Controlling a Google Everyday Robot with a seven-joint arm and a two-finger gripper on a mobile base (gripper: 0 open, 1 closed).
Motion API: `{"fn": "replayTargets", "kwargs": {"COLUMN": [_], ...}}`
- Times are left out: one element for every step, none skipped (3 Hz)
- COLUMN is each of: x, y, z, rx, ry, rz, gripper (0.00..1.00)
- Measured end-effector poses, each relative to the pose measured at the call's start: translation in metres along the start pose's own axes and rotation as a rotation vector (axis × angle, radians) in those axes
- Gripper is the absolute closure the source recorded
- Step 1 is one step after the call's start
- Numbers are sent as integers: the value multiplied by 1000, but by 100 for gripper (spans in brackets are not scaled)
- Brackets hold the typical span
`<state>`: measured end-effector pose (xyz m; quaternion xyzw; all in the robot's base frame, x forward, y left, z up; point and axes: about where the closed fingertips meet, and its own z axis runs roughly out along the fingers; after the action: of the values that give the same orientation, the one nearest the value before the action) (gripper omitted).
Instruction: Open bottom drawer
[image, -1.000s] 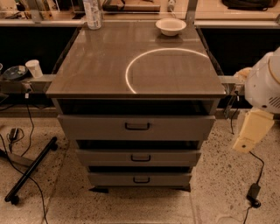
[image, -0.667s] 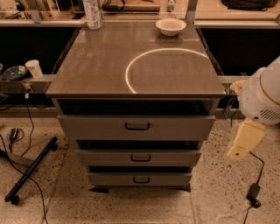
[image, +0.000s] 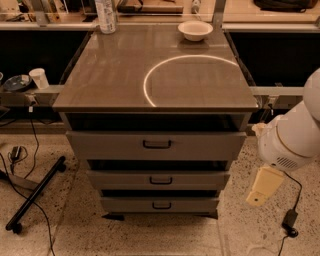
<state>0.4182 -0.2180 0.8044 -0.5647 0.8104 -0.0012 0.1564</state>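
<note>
The bottom drawer (image: 125, 204) is the lowest and narrowest of three grey-brown fronts on the cabinet, with a small black loop handle (image: 161, 205) at its centre. Its front sits about level with the fronts above. My gripper (image: 261, 191) hangs cream-coloured below the white arm (image: 295, 135), to the right of the cabinet. It is at about the height of the middle and bottom drawers, apart from the cabinet and holding nothing that I can see.
The cabinet top (image: 115, 75) carries a white bowl (image: 195, 30) and a bottle (image: 105, 16) at the back. A black stand leg (image: 35, 195) and cables lie on the floor at left. A cable and plug (image: 290, 222) lie at right.
The arm and gripper have moved down and to the left, closer to the cabinet's lower right side. The drawers have not moved.
</note>
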Motion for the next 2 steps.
{"fn": "replayTargets", "kwargs": {"x": [9, 19], "y": [9, 22], "z": [22, 46], "rx": [-18, -23], "ry": [6, 24], "rz": [13, 19], "gripper": [0, 0]}}
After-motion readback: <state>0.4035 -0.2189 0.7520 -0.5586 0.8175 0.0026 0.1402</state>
